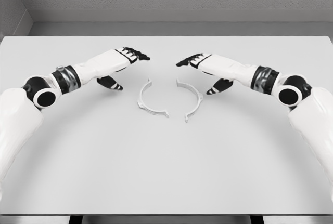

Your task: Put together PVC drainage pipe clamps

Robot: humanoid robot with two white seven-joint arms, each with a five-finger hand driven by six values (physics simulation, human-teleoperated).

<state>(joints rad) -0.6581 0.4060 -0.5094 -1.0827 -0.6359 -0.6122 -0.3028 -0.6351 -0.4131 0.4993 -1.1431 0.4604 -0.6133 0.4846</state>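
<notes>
Table point(166, 172) white, fills most of view. Left arm enters from 8 o'clock, right arm from 4 o'clock, both reaching toward centre. Left hand point(117, 65) above table at 10 o'clock of clamp pieces, fingers extended and relaxed, thumb hanging down, holding nothing. Right hand point(208, 68) at 2 o'clock, mirrored, fingers likewise loose, empty. Left clamp half point(148, 102) and right clamp half point(191, 99) lie flat at table centre, open sides facing each other, just beside, apart, untouched by hands.

Left clamp half point(151, 101) on table point(166, 172), near centre. Right clamp half point(190, 98) just right of it (apart). Left hand point(120, 65) behind-left of it, right hand point(205, 68) behind-right.
</notes>
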